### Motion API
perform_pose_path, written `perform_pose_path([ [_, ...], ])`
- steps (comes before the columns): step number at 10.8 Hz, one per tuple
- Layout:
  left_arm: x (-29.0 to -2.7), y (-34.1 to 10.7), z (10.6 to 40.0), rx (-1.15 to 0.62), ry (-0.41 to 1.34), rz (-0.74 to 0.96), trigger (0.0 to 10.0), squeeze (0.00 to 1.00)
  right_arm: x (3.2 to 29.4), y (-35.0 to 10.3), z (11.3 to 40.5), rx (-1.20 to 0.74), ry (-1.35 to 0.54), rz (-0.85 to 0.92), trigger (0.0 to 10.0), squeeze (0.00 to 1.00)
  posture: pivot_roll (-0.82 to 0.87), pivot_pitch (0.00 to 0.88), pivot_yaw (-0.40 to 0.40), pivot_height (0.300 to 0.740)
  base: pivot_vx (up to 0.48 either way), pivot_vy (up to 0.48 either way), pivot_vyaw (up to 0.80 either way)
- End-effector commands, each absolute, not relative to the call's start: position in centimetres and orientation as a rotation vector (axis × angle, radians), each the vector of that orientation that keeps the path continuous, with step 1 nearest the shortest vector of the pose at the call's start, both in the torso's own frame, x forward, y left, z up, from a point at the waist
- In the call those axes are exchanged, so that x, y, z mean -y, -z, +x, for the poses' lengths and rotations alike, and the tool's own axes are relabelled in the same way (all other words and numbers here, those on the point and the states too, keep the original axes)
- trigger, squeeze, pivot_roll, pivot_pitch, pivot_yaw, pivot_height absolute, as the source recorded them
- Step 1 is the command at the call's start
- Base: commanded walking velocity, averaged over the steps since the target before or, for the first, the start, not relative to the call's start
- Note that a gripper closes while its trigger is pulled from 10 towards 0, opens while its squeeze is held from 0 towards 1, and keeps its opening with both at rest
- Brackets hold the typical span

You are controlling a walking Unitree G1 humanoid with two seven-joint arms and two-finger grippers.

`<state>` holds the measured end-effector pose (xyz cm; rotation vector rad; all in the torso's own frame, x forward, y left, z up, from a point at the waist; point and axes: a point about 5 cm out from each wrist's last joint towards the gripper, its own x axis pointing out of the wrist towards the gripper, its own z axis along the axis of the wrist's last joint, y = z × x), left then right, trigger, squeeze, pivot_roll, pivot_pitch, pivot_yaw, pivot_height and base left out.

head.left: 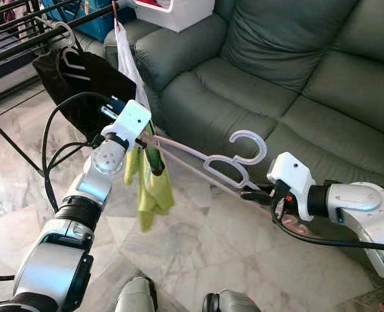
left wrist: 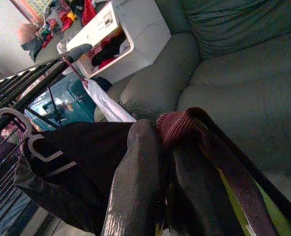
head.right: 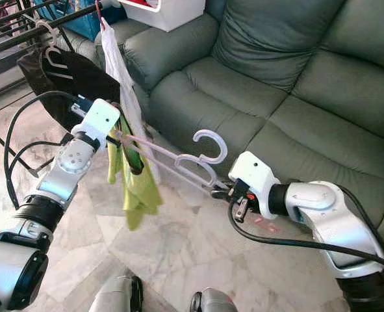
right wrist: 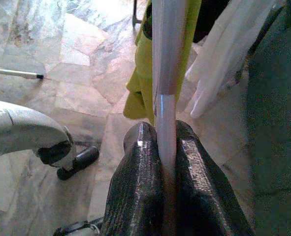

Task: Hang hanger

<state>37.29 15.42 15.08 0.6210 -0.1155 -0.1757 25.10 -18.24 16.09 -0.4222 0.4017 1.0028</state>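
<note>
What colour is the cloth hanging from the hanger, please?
The cloth is yellow-green, clearest in the left eye view.

Smooth pale plastic hanger point(head.left: 211, 162), soft yellow-green cloth point(head.left: 149, 188), polished marble floor point(head.left: 198, 247)
</note>
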Motion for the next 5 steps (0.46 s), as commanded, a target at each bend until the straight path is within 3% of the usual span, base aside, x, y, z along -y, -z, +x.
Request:
perform_pose_path([
  [1, -15.8, -16.0, 37.6, 0.148, 0.157, 0.637, 10.0, 0.0, 18.6, -16.3, 25.3, -0.4, -0.987, -0.449, 10.0, 0.0, -0.08, 0.097, -0.023, 0.74, 0.0, 0.0, 0.0],
  [5, -16.2, -16.5, 37.8, 0.162, 0.134, 0.641, 10.0, 0.0, 19.1, -15.3, 25.4, -0.424, -0.942, -0.429, 10.0, 0.0, -0.08, 0.095, -0.02, 0.74, 0.0, 0.0, 0.0],
])
